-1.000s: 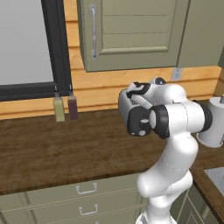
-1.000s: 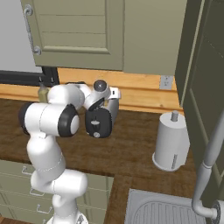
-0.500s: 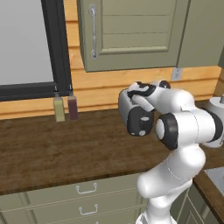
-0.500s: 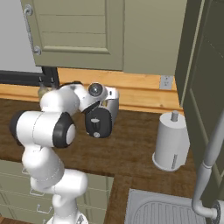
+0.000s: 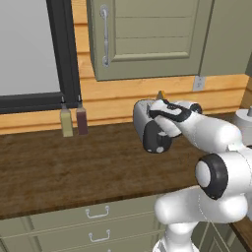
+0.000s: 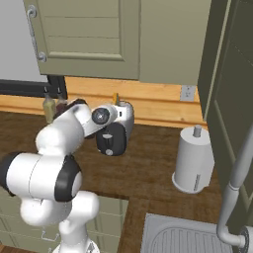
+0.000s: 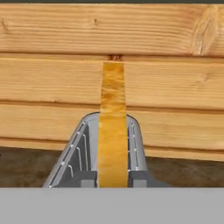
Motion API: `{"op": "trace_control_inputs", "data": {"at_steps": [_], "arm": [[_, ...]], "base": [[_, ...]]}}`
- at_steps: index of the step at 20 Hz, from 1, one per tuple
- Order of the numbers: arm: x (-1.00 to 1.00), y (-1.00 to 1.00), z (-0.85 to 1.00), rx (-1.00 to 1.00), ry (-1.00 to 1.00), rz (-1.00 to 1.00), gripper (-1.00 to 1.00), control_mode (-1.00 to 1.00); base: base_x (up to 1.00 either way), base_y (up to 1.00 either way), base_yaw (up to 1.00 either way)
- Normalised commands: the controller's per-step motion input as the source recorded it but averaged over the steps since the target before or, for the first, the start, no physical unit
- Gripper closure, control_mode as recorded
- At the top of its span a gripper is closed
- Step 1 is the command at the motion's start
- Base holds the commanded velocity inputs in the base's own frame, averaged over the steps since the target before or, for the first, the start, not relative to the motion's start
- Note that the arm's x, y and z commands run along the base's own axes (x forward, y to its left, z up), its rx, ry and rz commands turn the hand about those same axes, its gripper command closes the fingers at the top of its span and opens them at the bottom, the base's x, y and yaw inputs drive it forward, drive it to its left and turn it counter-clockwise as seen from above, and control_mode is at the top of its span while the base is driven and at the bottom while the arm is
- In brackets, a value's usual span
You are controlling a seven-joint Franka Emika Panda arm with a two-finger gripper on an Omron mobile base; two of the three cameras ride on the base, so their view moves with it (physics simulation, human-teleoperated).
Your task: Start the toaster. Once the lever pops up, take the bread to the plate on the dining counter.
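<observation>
- Since a second ago, the white arm has folded back and lower, drawing its hand back toward the robot at the toaster [image 5: 153, 132], which sits on the wooden kitchen counter [image 5: 74, 167] against the plank wall.
- Seen from the right base camera, the toaster [image 6: 114, 131] shows its glossy black end panel toward the robot, with the wrist directly above and just in front of it.
- One slice of bread [image 7: 113, 127] is held upright between the gripper's fingers; only its tan top corner [image 5: 160, 94] pokes above the hand in the left base view.
- Looking along the gripper, the toaster's grey slot walls [image 7: 78, 153] flank the slice edge-on, centred in the picture.
- Both fingertips are visible, closed on either side of the bread.
- To the toaster's left stand two small bottles [image 5: 73, 118]; a grey canister [image 6: 193, 160] stands well to its right.
- Judged step: taking the bread out of the toaster. The hand likely needs to keep its grip on the bread and carry it clear of the toaster toward the plate, so the light toaster does not slide or tip.
</observation>
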Motion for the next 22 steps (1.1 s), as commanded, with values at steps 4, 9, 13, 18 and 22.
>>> {"op": "trace_control_inputs", "data": {"at_steps": [4,9,13,18,22], "arm": [[-0.86,0.0,0.46,0.12,0.01,-0.06,1.0,-1.0],[-0.92,0.0,0.78,0.2,0.21,-0.09,1.0,-1.0],[-0.93,0.05,0.99,0.22,0.32,-0.11,1.0,-1.0],[-0.93,0.01,1.0,0.17,0.33,-0.09,1.0,-1.0],[-1.0,0.0,0.83,0.11,0.36,-0.03,1.0,-1.0]], "base": [[0.0,0.0,0.0],[0.0,0.0,0.0],[0.0,0.0,0.0],[0.0,0.0,0.0],[0.0,0.0,0.0]]}}
